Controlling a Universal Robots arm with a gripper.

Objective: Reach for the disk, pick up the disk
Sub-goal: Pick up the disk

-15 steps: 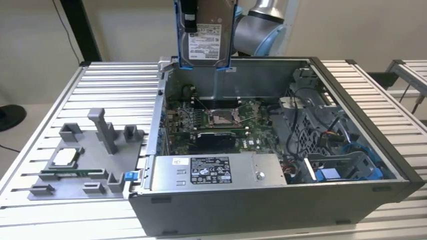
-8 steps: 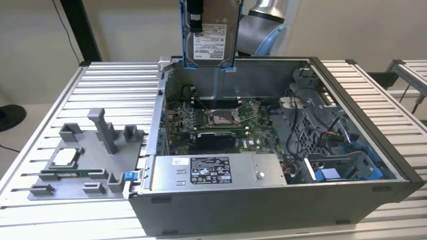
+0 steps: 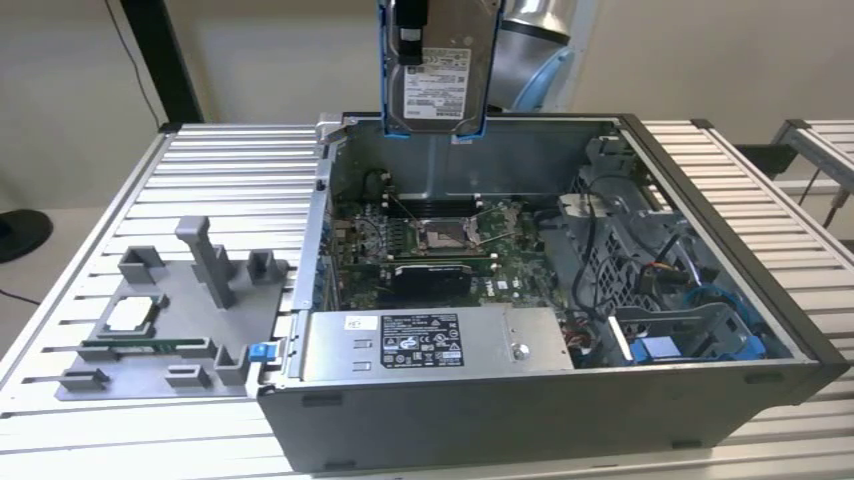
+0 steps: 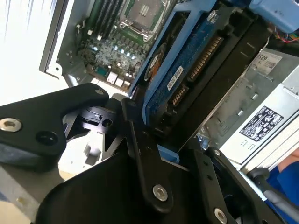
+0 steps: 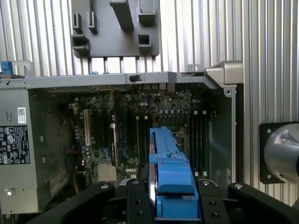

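The disk [image 3: 438, 80], a silver hard drive with a white label and a blue frame, hangs upright above the back wall of the open computer case [image 3: 534, 420]. My gripper [image 3: 410, 25] is shut on its upper end. In the second wrist view the black fingers [image 4: 140, 140] clamp the disk's blue frame [image 4: 161, 88], and its connector edge faces up toward the camera. In the first wrist view the blue-framed disk [image 5: 170, 168] stands edge-on between the fingers [image 5: 138, 200], over the motherboard [image 5: 140, 130].
Inside the case lie the motherboard [image 3: 427, 240], a grey power supply box with a white sticker [image 3: 427, 345] and blue drive bays [image 3: 694, 335]. A grey fixture plate [image 3: 174, 320] holding a small square chip [image 3: 131, 315] sits at the exterior view's left on the slatted table [image 3: 227, 160].
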